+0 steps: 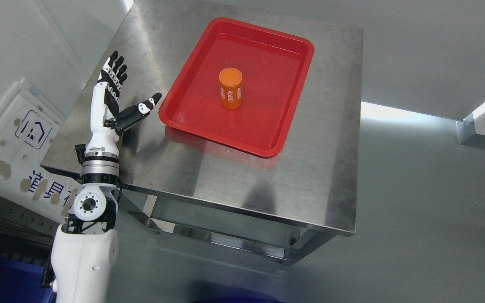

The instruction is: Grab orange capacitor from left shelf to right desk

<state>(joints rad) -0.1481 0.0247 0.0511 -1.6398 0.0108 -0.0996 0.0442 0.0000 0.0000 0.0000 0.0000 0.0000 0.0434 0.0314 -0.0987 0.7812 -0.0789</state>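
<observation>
Item: capacitor (230,88), orange, cylindrical, upright near the middle of a red tray (192,122); white print "4680" on its side. Tray sits on the steel tabletop (267,185). From my seat I log the left hand (118,94) over the tabletop's left edge, just beside the tray's left rim, well apart from the capacitor, which lies to its right. Fingers (115,69) straight and spread, thumb (143,109) pointing toward the tray; it holds nothing.
</observation>
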